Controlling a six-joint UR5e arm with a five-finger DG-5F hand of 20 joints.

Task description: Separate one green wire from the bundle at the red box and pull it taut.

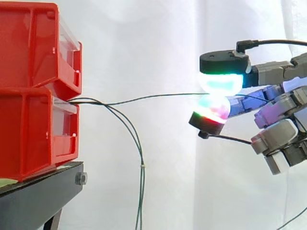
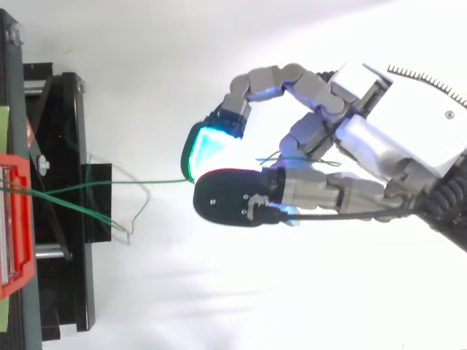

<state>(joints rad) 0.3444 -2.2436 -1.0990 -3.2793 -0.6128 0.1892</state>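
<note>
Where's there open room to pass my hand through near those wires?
Free above the taut green wire, between red bins and robot hand; also below it, between hanging wires and robot hand. Crowded where wires leave the bins.

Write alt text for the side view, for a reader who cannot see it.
A robot hand pinches one green wire between glowing fingertips, drawn almost level from stacked red bins at left. Other wires hang down loosely.
</note>
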